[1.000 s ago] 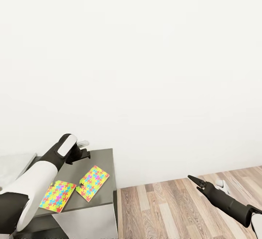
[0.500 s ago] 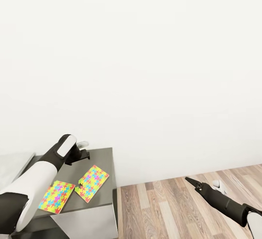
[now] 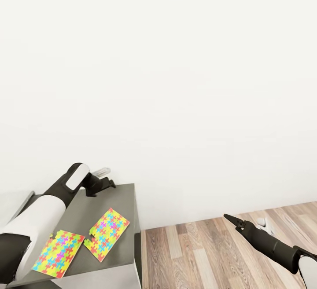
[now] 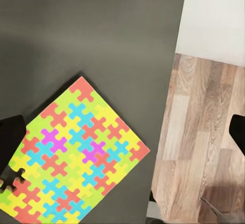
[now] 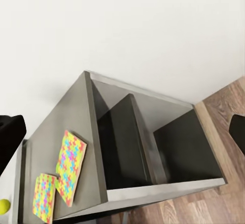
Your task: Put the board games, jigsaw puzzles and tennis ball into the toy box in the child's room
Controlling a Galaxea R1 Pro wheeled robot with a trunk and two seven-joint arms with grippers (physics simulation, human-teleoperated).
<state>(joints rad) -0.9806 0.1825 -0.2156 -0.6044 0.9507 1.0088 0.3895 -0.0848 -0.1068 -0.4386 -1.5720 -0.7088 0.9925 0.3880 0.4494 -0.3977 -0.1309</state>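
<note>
Head view, jigsaw puzzles [image 3: 79,240] on table [image 3: 119,196]

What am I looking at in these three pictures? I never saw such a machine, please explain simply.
This is a simulated robot with two arms, each ending in a two-finger gripper. The big picture comes from a camera on its head, looking down. The left gripper hangs above a dark grey side unit; the right gripper hangs over the wooden floor, and both hold nothing. Two colourful jigsaw puzzles lie flat on the unit, side by side.

The other two pictures come from cameras on the wrists. The left wrist view looks straight down on one puzzle. The right wrist view sees the unit from the side, with its open shelves, and a small tennis ball at the edge.
</note>
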